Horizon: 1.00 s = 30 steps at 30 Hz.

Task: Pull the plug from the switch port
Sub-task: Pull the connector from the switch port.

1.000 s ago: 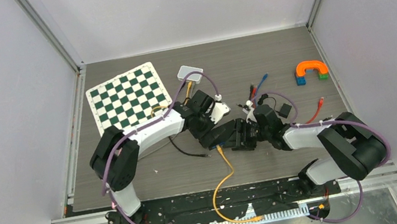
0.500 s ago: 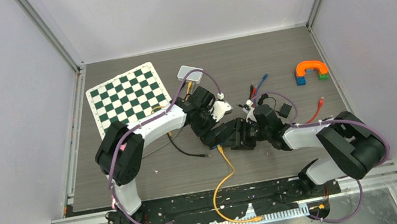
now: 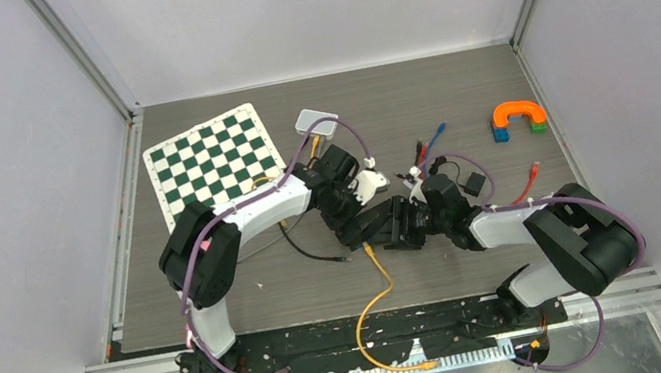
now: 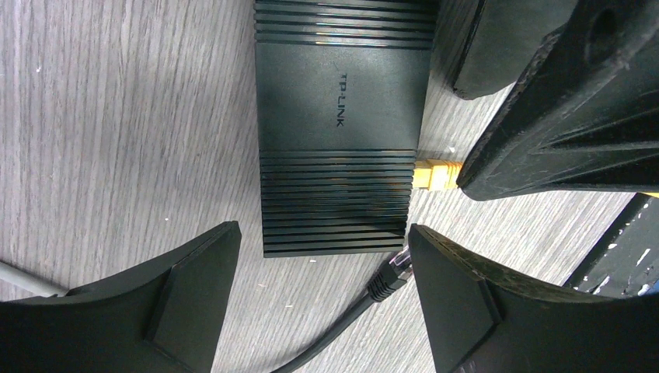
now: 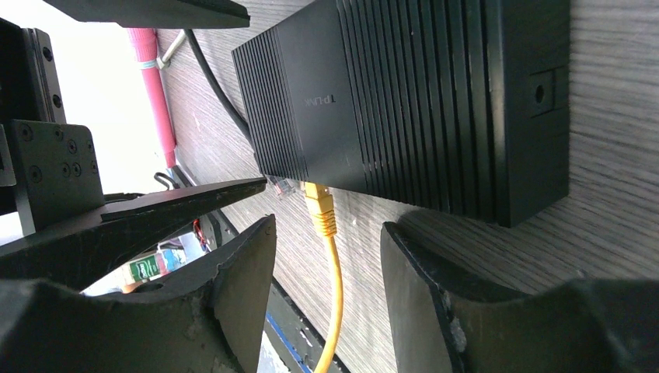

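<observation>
- Left fingers (image 4: pixel 194 303) are gaping wide around one end of the black ribbed plastic switch (image 4: pixel 338 155), gripping nothing, arm stretching low over the wood-grain tabletop (image 4: pixel 116 116).
- Right fingers (image 5: pixel 233 311) are flanking, half-open and not touching, the yellow plug (image 5: pixel 319 206) sitting in its port.

A tabletop holds one black switch (image 4: pixel 338 116), some yellow cables (image 5: pixel 336 280), one chessboard (image 3: pixel 214 163), one white box (image 3: pixel 317 122) and one orange arch (image 3: pixel 517 113).
</observation>
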Each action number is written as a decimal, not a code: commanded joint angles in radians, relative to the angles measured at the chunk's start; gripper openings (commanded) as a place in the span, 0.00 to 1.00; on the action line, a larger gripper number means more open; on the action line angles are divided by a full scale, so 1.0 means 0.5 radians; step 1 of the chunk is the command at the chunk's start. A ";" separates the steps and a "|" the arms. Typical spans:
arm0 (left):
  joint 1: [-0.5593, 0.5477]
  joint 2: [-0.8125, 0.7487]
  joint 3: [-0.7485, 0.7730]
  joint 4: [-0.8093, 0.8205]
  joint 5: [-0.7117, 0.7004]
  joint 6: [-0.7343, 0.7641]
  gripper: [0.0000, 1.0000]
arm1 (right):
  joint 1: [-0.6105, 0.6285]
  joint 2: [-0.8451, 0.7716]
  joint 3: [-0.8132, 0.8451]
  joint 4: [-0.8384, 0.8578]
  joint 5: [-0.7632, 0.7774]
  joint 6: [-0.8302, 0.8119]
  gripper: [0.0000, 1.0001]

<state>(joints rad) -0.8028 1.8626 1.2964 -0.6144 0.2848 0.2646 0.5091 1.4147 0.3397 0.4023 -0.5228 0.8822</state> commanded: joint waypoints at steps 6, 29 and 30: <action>0.010 0.038 -0.011 0.020 -0.035 -0.021 0.80 | 0.012 0.047 -0.001 0.118 -0.025 0.021 0.58; 0.010 0.049 -0.069 0.118 0.047 -0.103 0.46 | 0.013 0.167 -0.056 0.381 -0.076 0.185 0.56; 0.010 0.043 -0.077 0.129 0.054 -0.110 0.49 | 0.011 0.180 -0.062 0.413 -0.072 0.194 0.55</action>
<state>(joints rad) -0.8028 1.9034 1.2861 -0.5968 0.2630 0.2363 0.5095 1.4860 0.3279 0.5186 -0.5564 0.9405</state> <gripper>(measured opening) 0.693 0.559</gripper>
